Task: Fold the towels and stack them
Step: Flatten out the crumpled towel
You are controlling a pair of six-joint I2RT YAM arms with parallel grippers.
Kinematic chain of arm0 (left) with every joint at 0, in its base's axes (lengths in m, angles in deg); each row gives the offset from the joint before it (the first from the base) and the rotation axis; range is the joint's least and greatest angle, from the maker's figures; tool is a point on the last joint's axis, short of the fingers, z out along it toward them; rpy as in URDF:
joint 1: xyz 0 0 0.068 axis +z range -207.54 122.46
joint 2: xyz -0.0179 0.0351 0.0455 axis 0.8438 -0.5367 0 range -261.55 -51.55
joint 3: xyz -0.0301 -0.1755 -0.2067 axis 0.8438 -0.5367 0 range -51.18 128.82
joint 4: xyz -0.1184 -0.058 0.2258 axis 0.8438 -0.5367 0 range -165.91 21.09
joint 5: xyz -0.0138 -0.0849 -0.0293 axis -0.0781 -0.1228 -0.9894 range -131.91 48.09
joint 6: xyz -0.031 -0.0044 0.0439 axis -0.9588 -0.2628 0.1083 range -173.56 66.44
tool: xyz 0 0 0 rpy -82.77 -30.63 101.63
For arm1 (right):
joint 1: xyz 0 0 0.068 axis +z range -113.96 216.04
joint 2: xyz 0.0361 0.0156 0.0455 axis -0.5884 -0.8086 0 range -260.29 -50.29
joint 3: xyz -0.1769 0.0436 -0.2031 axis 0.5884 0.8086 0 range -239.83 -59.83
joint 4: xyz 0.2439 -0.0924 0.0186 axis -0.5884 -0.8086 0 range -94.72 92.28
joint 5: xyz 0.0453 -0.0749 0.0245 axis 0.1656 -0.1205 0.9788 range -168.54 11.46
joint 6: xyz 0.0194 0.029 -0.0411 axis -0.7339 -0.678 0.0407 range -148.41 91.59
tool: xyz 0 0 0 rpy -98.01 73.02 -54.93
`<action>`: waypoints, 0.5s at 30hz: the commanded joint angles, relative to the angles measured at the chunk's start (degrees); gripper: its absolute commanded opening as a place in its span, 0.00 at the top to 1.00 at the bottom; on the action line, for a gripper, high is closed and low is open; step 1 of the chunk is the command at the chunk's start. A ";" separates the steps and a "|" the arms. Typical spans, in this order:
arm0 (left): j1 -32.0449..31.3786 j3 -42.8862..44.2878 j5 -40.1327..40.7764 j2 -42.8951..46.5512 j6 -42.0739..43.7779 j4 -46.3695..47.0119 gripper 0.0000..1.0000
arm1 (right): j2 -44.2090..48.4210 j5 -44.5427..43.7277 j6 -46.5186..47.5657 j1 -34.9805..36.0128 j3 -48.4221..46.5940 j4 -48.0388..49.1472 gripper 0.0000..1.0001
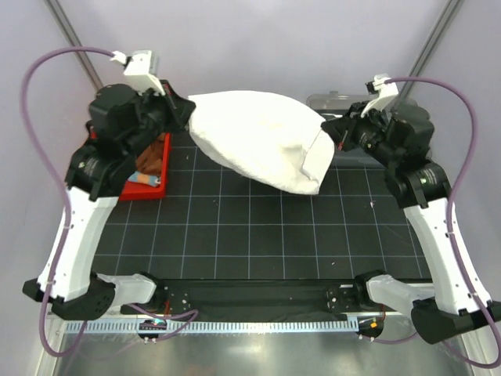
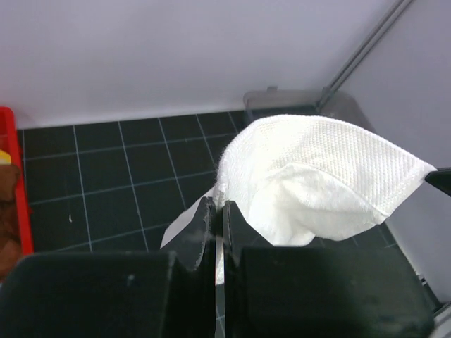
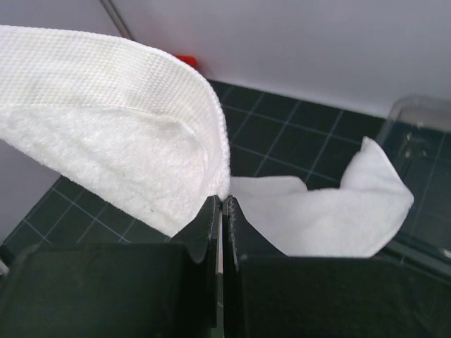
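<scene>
From above, the white towel [image 1: 258, 141] hangs in the air over the far half of the tabletop [image 1: 258, 235], strung between the two arms and sagging toward the right. The left gripper [image 1: 186, 110] pinches its far-left end and the right gripper [image 1: 333, 129] pinches its right end. Both are closed tight on the cloth. At the left edge of the tabletop sits a red tray [image 1: 153, 190] holding the brown towel [image 1: 154, 155], with a bit of the light blue towel [image 1: 144, 178] at its near side. A clear tub [image 1: 338, 102] stands at the far right corner, partly behind the right arm.

In the left wrist view, the left gripper [image 2: 217, 209] has its fingers pressed together with a thin edge of the white towel [image 2: 317, 176] clamped between them. The cloth billows away to the right, above the black grid mat [image 2: 106, 169]. The red tray [image 2: 20, 183] shows at the left border and the clear tub [image 2: 282, 102] at the far edge.

In the right wrist view, the right gripper [image 3: 220, 205] is likewise closed on the white towel [image 3: 106, 134], gripping it at the hemmed border. One part arches up to the left. Another fold [image 3: 338, 211] droops to the right, its tip just beside the clear tub [image 3: 423, 141].
</scene>
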 commanded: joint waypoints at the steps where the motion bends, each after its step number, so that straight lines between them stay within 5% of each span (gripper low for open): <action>1: 0.33 6.87 -1.30 2.12 0.92 -1.63 1.00 | 3.37 8.24 1.62 0.42 -5.27 8.49 0.99; 7: 0.24 15.86 -14.73 5.20 -2.33 -1.28 1.00 | 6.88 12.81 1.01 0.51 -18.97 8.66 0.99; 15: 0.33 29.82 -24.60 7.84 -14.19 4.78 1.00 | 11.89 8.33 -5.32 0.42 -28.92 11.83 0.99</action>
